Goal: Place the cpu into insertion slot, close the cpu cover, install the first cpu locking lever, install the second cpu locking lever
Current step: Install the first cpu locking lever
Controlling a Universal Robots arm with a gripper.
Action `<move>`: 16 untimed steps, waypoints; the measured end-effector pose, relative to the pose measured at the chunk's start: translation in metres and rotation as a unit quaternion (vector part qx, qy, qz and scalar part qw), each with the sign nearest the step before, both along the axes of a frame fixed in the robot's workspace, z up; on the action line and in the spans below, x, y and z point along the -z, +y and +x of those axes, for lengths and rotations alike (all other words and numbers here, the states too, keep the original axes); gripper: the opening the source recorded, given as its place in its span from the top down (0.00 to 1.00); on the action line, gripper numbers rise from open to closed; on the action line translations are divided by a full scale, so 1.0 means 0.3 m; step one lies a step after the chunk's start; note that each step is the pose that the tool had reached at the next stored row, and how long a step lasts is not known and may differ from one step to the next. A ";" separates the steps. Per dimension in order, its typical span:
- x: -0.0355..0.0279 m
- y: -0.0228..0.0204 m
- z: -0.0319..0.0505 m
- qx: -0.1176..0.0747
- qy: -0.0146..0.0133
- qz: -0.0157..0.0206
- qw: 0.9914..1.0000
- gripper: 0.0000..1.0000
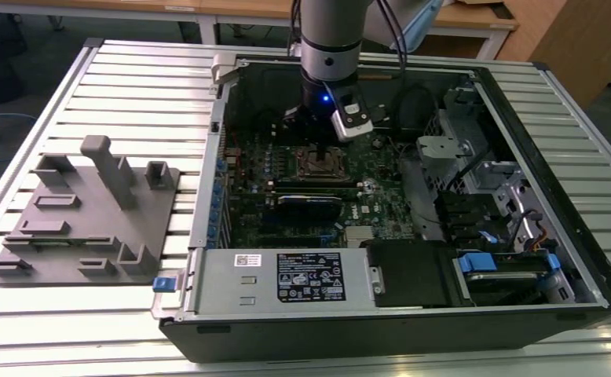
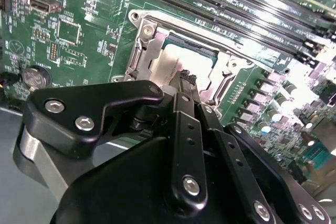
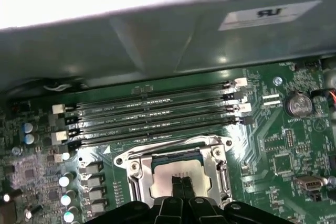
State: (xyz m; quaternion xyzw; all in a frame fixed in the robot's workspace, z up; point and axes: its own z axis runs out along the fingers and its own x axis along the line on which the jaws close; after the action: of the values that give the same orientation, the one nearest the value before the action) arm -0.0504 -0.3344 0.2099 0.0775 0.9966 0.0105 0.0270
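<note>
Tool (image 2: pixel 184 80) narrowed, tips seemingly pressing the cpu (image 2: pixel 167 62), seated in the insertion slot (image 3: pixel 181 174), beside the memory slots (image 3: pixel 152 116)

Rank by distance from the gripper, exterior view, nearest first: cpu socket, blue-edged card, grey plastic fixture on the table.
1. The cpu socket, right below the gripper.
2. The blue-edged card, lower on the board, toward the case front.
3. The grey plastic fixture, outside the case on the table, at the exterior view's left.
</note>
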 end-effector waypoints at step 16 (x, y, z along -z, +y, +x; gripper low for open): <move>0.000 0.000 0.000 -0.016 0.000 -0.012 1.000 0.89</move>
State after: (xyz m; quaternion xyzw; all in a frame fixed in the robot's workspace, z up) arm -0.0504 -0.3344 0.2098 0.0613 0.9977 -0.0009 0.0276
